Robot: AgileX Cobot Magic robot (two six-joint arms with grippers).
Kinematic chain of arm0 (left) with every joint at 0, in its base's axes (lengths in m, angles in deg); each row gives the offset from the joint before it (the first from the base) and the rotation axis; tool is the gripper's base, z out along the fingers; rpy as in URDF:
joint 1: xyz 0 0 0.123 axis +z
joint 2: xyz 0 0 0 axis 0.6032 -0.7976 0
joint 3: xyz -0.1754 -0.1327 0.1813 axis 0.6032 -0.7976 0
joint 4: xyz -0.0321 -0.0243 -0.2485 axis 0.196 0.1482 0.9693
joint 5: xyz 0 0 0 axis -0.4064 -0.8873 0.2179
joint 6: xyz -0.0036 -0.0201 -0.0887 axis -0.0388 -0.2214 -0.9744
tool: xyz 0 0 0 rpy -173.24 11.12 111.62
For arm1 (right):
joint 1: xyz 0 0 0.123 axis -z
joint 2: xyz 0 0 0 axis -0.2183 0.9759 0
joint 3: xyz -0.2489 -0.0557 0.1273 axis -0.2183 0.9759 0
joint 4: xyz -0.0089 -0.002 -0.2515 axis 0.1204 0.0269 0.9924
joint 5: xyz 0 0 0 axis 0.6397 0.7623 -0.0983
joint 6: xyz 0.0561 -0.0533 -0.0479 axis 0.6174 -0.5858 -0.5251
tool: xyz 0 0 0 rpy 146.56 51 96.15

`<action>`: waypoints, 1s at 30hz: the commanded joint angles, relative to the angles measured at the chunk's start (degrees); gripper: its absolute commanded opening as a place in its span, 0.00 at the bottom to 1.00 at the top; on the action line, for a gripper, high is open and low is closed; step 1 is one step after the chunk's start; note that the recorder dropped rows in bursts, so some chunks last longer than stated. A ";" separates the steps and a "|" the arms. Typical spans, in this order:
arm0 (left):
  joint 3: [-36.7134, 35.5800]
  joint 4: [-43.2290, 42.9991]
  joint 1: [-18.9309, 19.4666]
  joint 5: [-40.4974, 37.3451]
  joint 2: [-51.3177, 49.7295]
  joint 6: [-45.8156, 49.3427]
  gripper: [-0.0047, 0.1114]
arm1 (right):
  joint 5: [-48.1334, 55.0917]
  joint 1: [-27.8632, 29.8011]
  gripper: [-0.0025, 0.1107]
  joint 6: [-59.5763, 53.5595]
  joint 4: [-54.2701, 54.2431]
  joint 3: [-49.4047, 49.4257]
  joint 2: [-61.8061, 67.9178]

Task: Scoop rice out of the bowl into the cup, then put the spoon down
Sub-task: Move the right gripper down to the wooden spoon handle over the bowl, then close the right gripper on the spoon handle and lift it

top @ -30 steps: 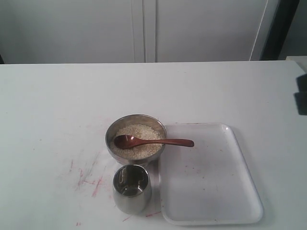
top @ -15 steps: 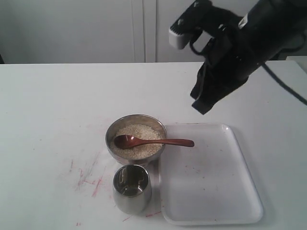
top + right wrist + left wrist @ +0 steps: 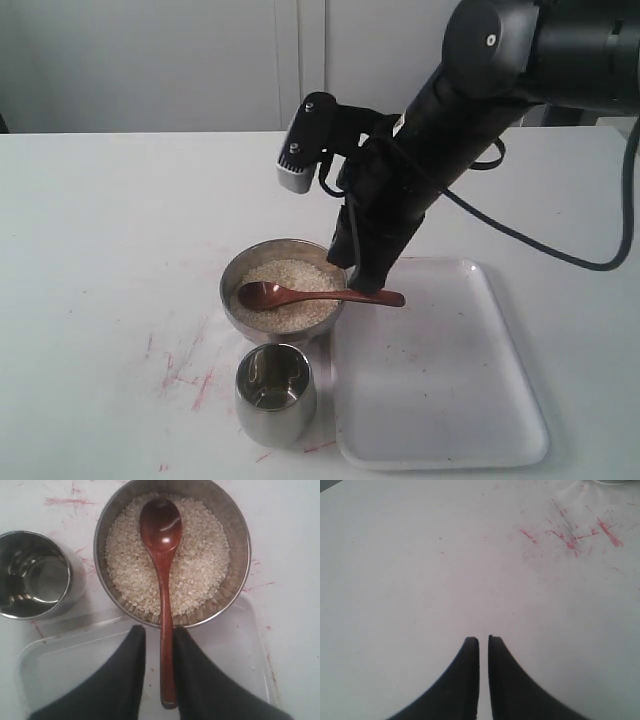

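Observation:
The steel bowl (image 3: pixel 228 290) holds off-white rice (image 3: pixel 300 275). The dark wooden spoon (image 3: pixel 330 296) lies in it, scoop on the grains and handle sticking out over the rim above the tray. My right gripper (image 3: pixel 368 285) has come down at that handle. In the right wrist view it (image 3: pixel 159 629) is open, one finger on each side of the spoon (image 3: pixel 161 525) handle, with a gap left on one side. The bowl (image 3: pixel 240 525), rice (image 3: pixel 200 565) and cup (image 3: pixel 35 575) show there too. The steel cup (image 3: pixel 274 395) stands in front of the bowl. My left gripper (image 3: pixel 483 639) is shut over bare table.
A white tray (image 3: pixel 440 380) lies right of the bowl and cup, touching neither gripper. Red scribble marks (image 3: pixel 190 375) stain the table left of the cup and also show as red marks (image 3: pixel 570 535) in the left wrist view. The right arm's cable hangs above the tray.
The right arm came into view from the upper right and dropped down-left to the spoon handle. Bowl, spoon and cup have not moved.

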 commanded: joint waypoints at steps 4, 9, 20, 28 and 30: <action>-0.52 0.32 -0.41 -2.73 0.20 -0.27 0.16 | 3.51 -0.04 0.42 -6.10 3.42 -0.42 0.21; -0.52 0.32 -0.41 -2.73 0.20 -0.27 0.16 | 3.50 -0.04 0.43 -2.50 8.71 -0.42 2.35; -0.52 0.32 -0.41 -2.73 0.20 -0.27 0.16 | 0.19 -0.04 0.53 1.97 11.41 -0.42 8.20; -0.52 0.32 -0.41 -2.73 0.20 -0.27 0.16 | -1.64 0.07 0.53 1.97 12.14 -0.42 9.78; -0.52 0.32 -0.41 -2.73 0.20 -0.27 0.16 | -1.97 0.07 0.53 1.97 12.14 -0.42 10.15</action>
